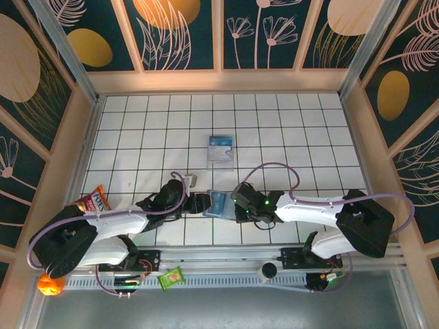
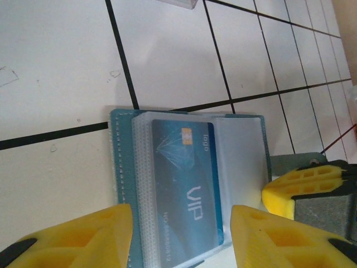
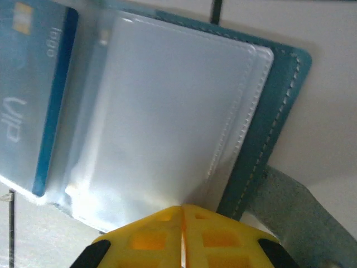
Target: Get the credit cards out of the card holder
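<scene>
Presumably the card holder (image 1: 218, 204), laid open on the desk (image 1: 288, 137) btwn both inward-reaching arms, is light, floppy & easily dragged. The VIP card (image 2: 187, 184) is judged stiff & slick, best taken by its short end. The left tool (image 2: 181, 223) is held low, fingers spread either side of that card. The right tool (image 3: 182, 234) is pressed together at the other panel's rim; whether anything is nipped can't be told.

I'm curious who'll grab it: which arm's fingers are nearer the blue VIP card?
Left. The left fingers, open, straddle the VIP card; the right fingers pinch the empty panel of the card holder beside it.
</scene>
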Robot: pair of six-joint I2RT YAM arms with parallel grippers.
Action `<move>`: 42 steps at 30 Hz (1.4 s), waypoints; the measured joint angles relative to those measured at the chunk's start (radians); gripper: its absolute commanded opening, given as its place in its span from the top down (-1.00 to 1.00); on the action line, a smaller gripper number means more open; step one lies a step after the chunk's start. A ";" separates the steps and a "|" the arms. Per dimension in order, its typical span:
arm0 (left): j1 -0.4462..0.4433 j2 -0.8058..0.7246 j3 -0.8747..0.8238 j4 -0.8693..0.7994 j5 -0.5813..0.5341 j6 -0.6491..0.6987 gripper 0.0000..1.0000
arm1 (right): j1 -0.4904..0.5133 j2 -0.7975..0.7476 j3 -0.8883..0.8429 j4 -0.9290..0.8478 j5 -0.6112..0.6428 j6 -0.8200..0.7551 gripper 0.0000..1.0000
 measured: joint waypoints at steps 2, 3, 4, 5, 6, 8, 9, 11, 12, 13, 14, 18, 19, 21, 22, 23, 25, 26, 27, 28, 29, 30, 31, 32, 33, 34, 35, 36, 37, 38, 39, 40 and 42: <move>0.000 0.009 0.002 0.001 0.000 0.000 0.00 | -0.002 0.002 0.000 0.010 0.000 0.017 0.80; 0.000 0.011 0.002 0.001 0.000 0.000 -0.01 | -0.003 0.002 0.000 0.012 0.000 0.023 0.78; 0.000 0.013 0.002 0.001 0.000 0.000 0.00 | -0.005 0.002 0.000 0.012 0.000 0.027 0.77; 0.000 0.014 0.003 0.001 0.000 0.001 -0.01 | -0.009 0.004 0.000 0.014 -0.001 0.029 0.77; 0.000 0.015 0.003 0.001 0.000 0.003 0.00 | -0.014 0.006 0.000 0.016 -0.003 0.030 0.77; 0.000 0.019 0.006 0.001 0.000 0.006 0.01 | -0.026 0.008 0.000 0.024 -0.007 0.024 0.77; 0.000 0.021 0.007 0.001 0.000 0.007 0.02 | -0.035 0.010 0.000 0.029 -0.012 0.018 0.77; 0.000 0.022 0.008 0.001 0.000 0.007 0.02 | -0.052 0.015 0.003 0.037 -0.021 0.000 0.77; 0.000 0.022 0.008 0.000 0.000 0.007 0.01 | -0.063 0.018 0.005 0.040 -0.022 -0.012 0.77; 0.000 0.021 0.008 0.000 0.000 0.007 0.00 | -0.072 0.019 0.006 0.042 -0.023 -0.019 0.77; 0.000 0.021 0.008 0.000 -0.001 0.006 -0.01 | -0.083 0.020 0.008 0.041 -0.019 -0.031 0.77; 0.000 0.001 0.008 0.000 -0.003 0.006 -0.05 | -0.105 0.010 0.014 0.011 0.006 -0.053 0.53; 0.000 -0.005 0.008 0.000 -0.003 0.006 -0.05 | -0.106 0.001 0.019 -0.009 0.015 -0.056 0.46; 0.000 -0.016 0.008 0.000 -0.003 0.006 -0.04 | -0.108 -0.035 0.033 -0.067 0.040 -0.070 0.34; 0.000 -0.018 0.008 0.001 -0.003 0.006 -0.01 | -0.108 -0.055 0.041 -0.087 0.048 -0.072 0.32; 0.000 -0.019 0.008 0.001 -0.003 0.008 0.01 | -0.108 -0.081 0.052 -0.101 0.053 -0.080 0.27; 0.000 -0.019 0.008 0.003 -0.001 0.010 0.03 | -0.111 -0.129 0.075 -0.099 0.042 -0.094 0.20; 0.000 -0.019 0.008 0.007 0.001 0.011 0.03 | -0.113 -0.148 0.085 -0.084 0.019 -0.102 0.18; 0.000 -0.018 0.008 0.014 0.003 0.011 0.05 | -0.115 -0.158 0.093 -0.060 -0.008 -0.108 0.18; 0.000 -0.016 0.008 0.022 0.006 0.011 0.08 | -0.115 -0.159 0.098 -0.034 -0.031 -0.111 0.18; 0.000 -0.012 0.008 0.033 0.009 0.014 0.10 | -0.116 -0.151 0.102 -0.003 -0.060 -0.112 0.18; 0.000 -0.005 0.010 0.040 0.011 0.018 0.12 | -0.117 -0.135 0.107 0.024 -0.090 -0.113 0.21; 0.000 0.003 0.014 0.042 0.013 0.022 0.13 | -0.120 -0.116 0.111 0.048 -0.111 -0.113 0.23; 0.000 0.014 0.019 0.042 0.014 0.024 0.14 | -0.126 -0.088 0.116 0.076 -0.137 -0.113 0.28; 0.000 0.026 0.024 0.043 0.018 0.026 0.15 | -0.133 -0.057 0.119 0.104 -0.160 -0.113 0.32; 0.000 0.034 0.026 0.045 0.019 0.026 0.15 | -0.141 -0.031 0.119 0.126 -0.180 -0.112 0.35; 0.000 0.043 0.027 0.045 0.020 0.026 0.15 | -0.148 -0.008 0.119 0.143 -0.197 -0.109 0.38; 0.000 0.048 0.027 0.045 0.021 0.026 0.14 | -0.159 0.014 0.119 0.158 -0.214 -0.106 0.40; 0.000 0.051 0.027 0.045 0.021 0.026 0.14 | -0.166 0.027 0.118 0.171 -0.227 -0.103 0.41; 0.000 0.052 0.027 0.045 0.020 0.026 0.13 | -0.175 0.039 0.117 0.188 -0.243 -0.101 0.43; 0.000 0.052 0.027 0.045 0.020 0.026 0.13 | -0.182 0.046 0.114 0.202 -0.255 -0.097 0.43; 0.000 0.052 0.026 0.047 0.020 0.025 0.13 | -0.187 0.053 0.113 0.215 -0.266 -0.093 0.44; 0.000 0.051 0.025 0.050 0.019 0.025 0.13 | -0.192 0.068 0.112 0.240 -0.285 -0.087 0.46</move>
